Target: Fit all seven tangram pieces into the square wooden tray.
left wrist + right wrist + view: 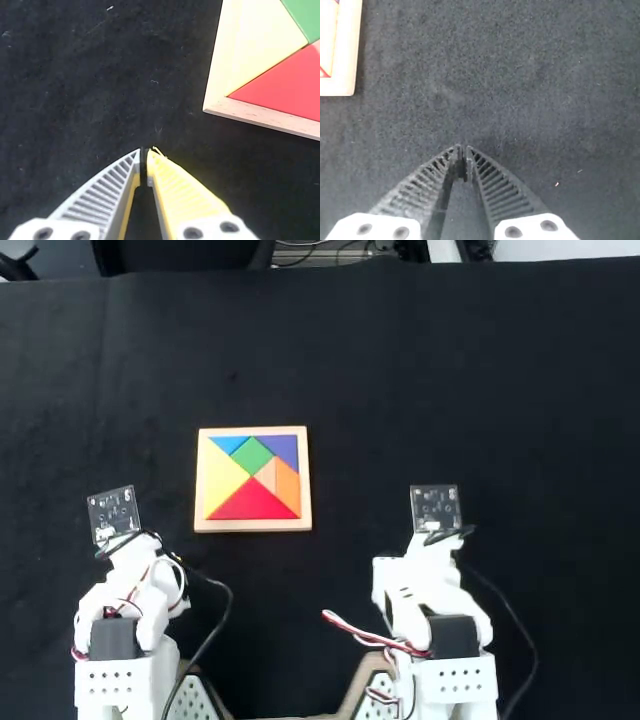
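**Wooden tray filled; both pincers closed, empty**

Coloured tangram pieces pack the tray edge to edge, among them a yellow triangle, a red triangle and a green square. Left pincer and right pincer each have tips pressed together, gripping nothing, over the black surface. From above, the tray lies at about 2 o'clock from the left pincer and 10 o'clock from the right.

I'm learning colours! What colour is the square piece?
The square piece is green; the high view shows it best.
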